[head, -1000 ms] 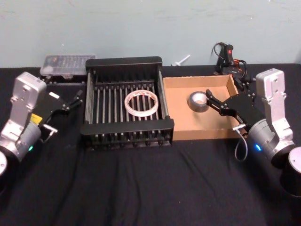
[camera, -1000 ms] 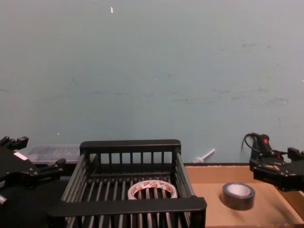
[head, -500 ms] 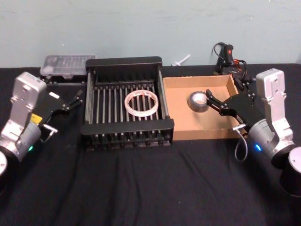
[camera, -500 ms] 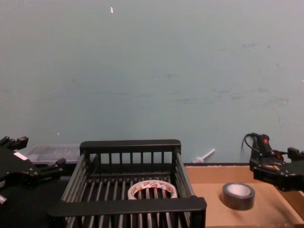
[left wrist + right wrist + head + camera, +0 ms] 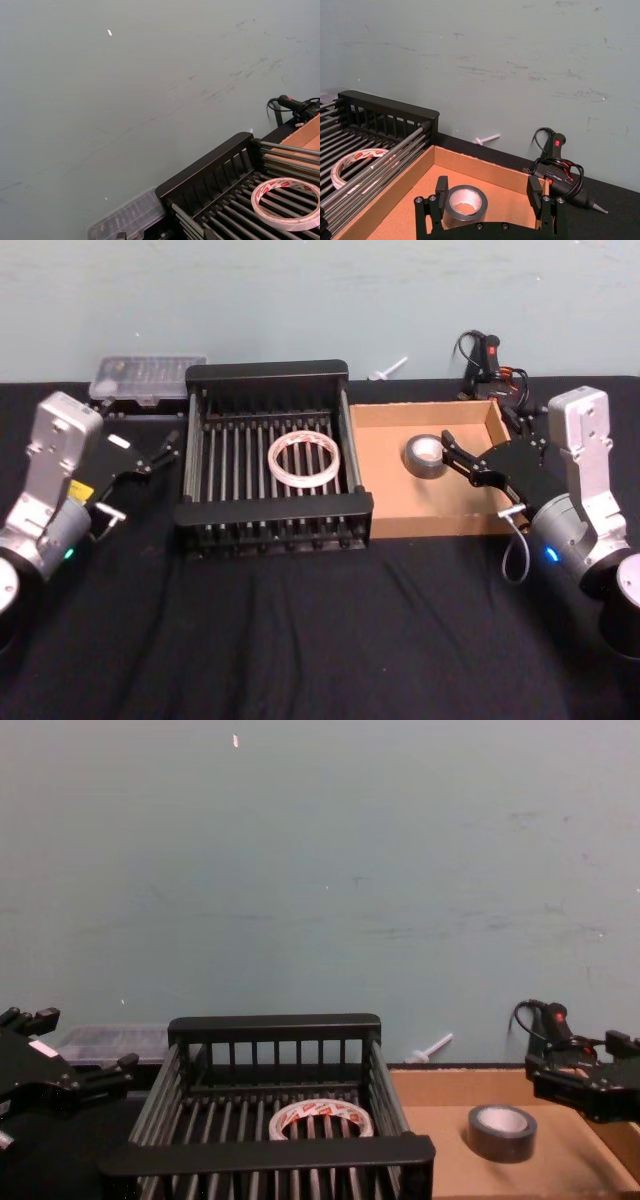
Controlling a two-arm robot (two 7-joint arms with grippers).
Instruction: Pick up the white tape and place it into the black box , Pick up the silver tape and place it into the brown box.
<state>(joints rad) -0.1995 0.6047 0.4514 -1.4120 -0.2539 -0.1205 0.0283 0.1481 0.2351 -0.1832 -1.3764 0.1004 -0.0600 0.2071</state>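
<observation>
Left arm (image 5: 45, 495) and right arm (image 5: 585, 490): silver-grey blocky wrist housings on rounded grey joints, each joint bearing a small lit dot, green on the left, blue on the right. Each arm ends in a black gripper, left gripper (image 5: 160, 452) and right gripper (image 5: 455, 455). A grey cable (image 5: 512, 550) loops below the right wrist; a yellow label (image 5: 77, 490) marks the left.

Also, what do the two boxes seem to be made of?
The black box looks like moulded plastic with a matte finish, judging by its thick rims and barred sides; its slats may be metal. The brown box looks like plain cardboard: dull brown, with thin folded walls.
</observation>
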